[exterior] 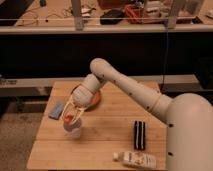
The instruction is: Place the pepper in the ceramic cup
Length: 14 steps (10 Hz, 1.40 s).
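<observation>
The ceramic cup (74,131) is small and pale and stands on the left part of the wooden table (110,130). My gripper (72,116) is held at a slant right over the cup's mouth. It is shut on the pepper (69,119), a small orange-red piece between the fingers, just at the cup's rim. The lower part of the pepper is hidden by the cup and the fingers.
A wide orange-red bowl (94,100) sits behind the gripper, partly hidden by the arm. A blue flat object (56,110) lies at the left edge. A black box (139,135) and a white bottle (136,159) lie at the front right. A dark counter stands behind.
</observation>
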Motion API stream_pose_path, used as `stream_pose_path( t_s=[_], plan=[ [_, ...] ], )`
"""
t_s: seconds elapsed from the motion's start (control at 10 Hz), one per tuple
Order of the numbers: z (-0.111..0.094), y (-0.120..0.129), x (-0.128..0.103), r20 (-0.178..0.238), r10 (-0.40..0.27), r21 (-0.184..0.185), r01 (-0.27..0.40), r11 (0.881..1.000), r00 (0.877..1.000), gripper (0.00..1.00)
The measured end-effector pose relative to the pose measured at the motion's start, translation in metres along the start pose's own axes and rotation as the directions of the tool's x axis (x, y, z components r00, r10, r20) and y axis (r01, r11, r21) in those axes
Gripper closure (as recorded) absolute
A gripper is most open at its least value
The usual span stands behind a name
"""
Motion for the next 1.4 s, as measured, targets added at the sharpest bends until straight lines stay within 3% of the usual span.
stream_pose_path(
  t_s=[0.6, 1.0, 1.2, 1.4],
  plan=[
    [-0.004, 0.031, 0.021, 0.034, 0.074, 0.017, -0.074, 0.997, 0.997, 1.0],
    [0.013, 0.028, 0.04, 0.089, 0.078, 0.008, -0.08, 0.997, 0.993, 1.0],
    [0.019, 0.025, 0.045, 0.102, 0.078, 0.004, -0.079, 0.997, 0.992, 0.95],
    [0.015, 0.028, 0.042, 0.088, 0.074, 0.001, -0.074, 0.997, 0.993, 0.84]
  ],
)
